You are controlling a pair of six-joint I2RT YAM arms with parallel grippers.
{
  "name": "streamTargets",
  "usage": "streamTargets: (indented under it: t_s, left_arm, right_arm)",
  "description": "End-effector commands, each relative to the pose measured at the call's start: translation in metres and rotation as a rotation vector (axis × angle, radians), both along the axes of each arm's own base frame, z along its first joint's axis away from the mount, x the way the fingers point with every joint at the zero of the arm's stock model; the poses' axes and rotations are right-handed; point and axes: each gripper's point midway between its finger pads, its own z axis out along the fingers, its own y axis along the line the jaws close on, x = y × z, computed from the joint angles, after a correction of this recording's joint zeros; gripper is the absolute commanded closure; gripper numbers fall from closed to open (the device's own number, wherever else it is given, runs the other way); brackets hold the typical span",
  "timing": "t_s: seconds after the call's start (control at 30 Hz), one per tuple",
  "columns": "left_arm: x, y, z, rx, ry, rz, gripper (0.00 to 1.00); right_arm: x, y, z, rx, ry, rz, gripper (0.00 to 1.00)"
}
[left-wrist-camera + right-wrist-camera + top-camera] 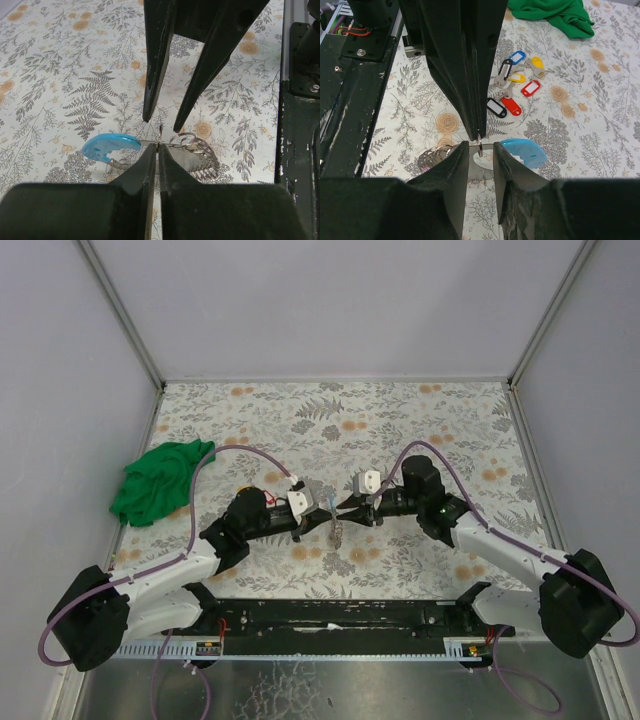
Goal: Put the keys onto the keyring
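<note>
Pinching the thin grey metal keyring (pixel 112 146) with light-blue arc over the middle of the floral table (pixel 420 430): left claw (pixel 158 150) pressed shut on its wire, loop's long axis running near edge to far edge. Right claw (pixel 480 150) spread, straddling the wire, empty. Tiny metal keys (pixel 512 82) with plastic tags lie loose toward the left edge, nearer the left arm. Count: one ring; seven tags (two red, two yellow, two black, one blue)

Green cloth (pixel 160 480), fern-patterned table (pixel 400 420), light-blue keyring (pixel 525 152), multicoloured keys (pixel 516 79)
</note>
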Motion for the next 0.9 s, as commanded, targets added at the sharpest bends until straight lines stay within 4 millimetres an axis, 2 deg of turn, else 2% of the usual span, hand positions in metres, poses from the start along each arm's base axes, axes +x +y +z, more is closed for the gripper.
streamTargets:
  t_s: [0.0, 0.27, 0.7, 0.87]
  left_arm:
    - [0.005, -0.006, 0.021, -0.028, -0.056, -0.004, 1.00]
    - [0.003, -0.007, 0.020, -0.023, -0.055, -0.013, 1.00]
    - [0.002, -0.009, 0.017, -0.005, -0.044, -0.026, 1.00]
    - [0.006, -0.006, 0.017, -0.011, -0.038, 0.011, 0.90]
  right_arm:
    - [0.002, 0.007, 0.011, 0.006, -0.027, 0.058, 0.68]
    - [0.009, 0.008, 0.003, -0.023, -0.019, 0.040, 0.72]
    - [0.009, 0.008, 0.001, -0.028, -0.016, 0.037, 0.90]
    - [0.010, 0.005, -0.002, -0.034, -0.018, 0.020, 1.00]
